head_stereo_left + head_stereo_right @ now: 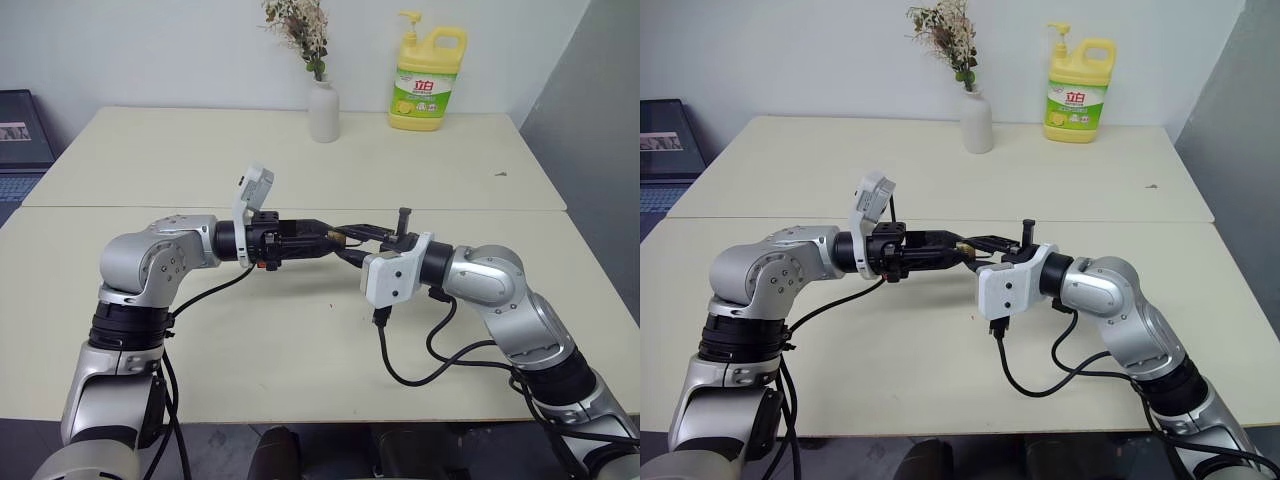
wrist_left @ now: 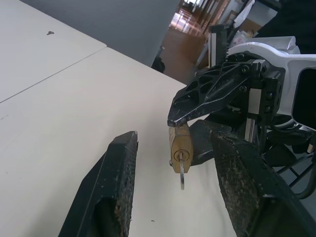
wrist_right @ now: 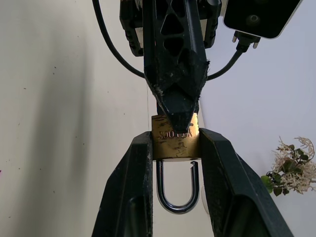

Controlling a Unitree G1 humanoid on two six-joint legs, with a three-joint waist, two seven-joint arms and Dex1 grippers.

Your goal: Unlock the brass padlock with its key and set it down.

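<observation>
Brass padlock (image 3: 175,143) is clamped by its body between the two fingers of the right gripper (image 3: 175,148), held in the air above the cream table (image 1: 300,350), about midway between the two arms; its silver shackle (image 3: 177,195) points back toward the right wrist and looks free of the body on one leg, so I judge the lock already open; the key (image 2: 181,170) sits in the keyhole at the lock's far face, its thin silvery blade and ring sticking out toward the left arm.

Left gripper (image 2: 180,163) stands released, its fingers (image 2: 118,187) spread either side of the key with clear gaps, nothing grasped; one fingertip appears to touch the lock body in the right wrist view, though contact is not certain.

Step in hand: letting go of the key, after the turn.

Next move calls for closing the left fingers squarely on the small key head, then rolling the wrist about the key's own line while the right grip holds firm; a skewed pinch would likely slip off so thin a part.
</observation>
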